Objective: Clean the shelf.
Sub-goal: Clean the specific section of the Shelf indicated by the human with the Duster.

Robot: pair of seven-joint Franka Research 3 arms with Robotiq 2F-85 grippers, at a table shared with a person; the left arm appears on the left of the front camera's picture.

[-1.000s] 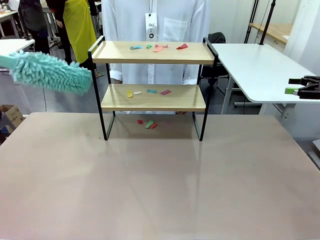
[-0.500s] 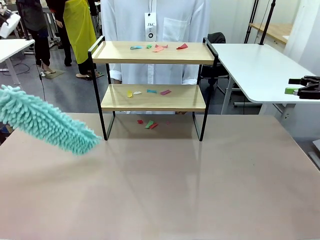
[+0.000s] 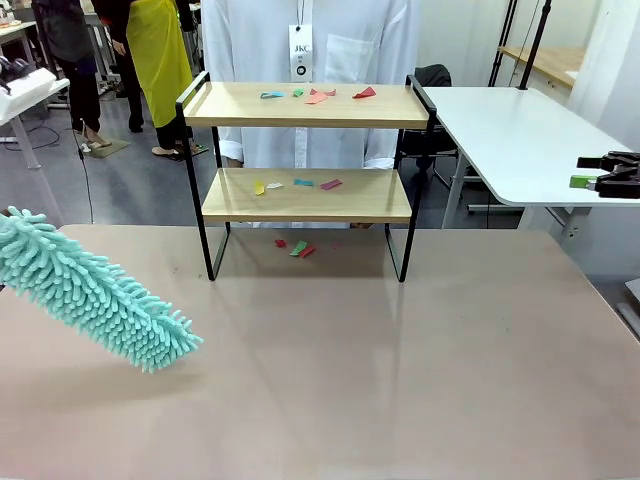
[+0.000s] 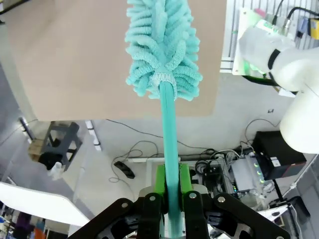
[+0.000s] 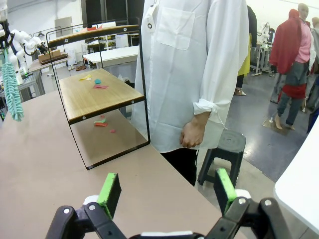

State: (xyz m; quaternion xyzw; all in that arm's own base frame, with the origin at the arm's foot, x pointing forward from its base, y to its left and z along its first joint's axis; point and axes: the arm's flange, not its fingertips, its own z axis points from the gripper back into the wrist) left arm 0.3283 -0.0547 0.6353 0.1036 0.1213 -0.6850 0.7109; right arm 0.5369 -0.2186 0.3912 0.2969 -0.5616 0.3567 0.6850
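The shelf [image 3: 300,200] stands at the far middle of the brown table, two wooden boards in a black frame. Coloured paper scraps [image 3: 318,96] lie on its top board, more on the lower board and on the table under it. A fluffy teal duster [image 3: 95,295] hangs tilted low over the table's front left, well apart from the shelf. My left gripper [image 4: 172,180] is shut on the duster's teal handle [image 4: 168,134]. My right gripper [image 5: 164,191] is open and holds nothing, off the table's right side [image 3: 585,172]. The right wrist view also shows the shelf [image 5: 99,94] and duster [image 5: 11,92].
A person in a white shirt [image 3: 310,40] stands right behind the shelf, arms hanging down. A white table [image 3: 500,130] sits at the far right and a black stool [image 5: 227,147] beside the person. The brown table [image 3: 380,380] is bare in front of the shelf.
The duster has swung down from the height of the shelf's top board to low above the table at front left. The right gripper has not moved.
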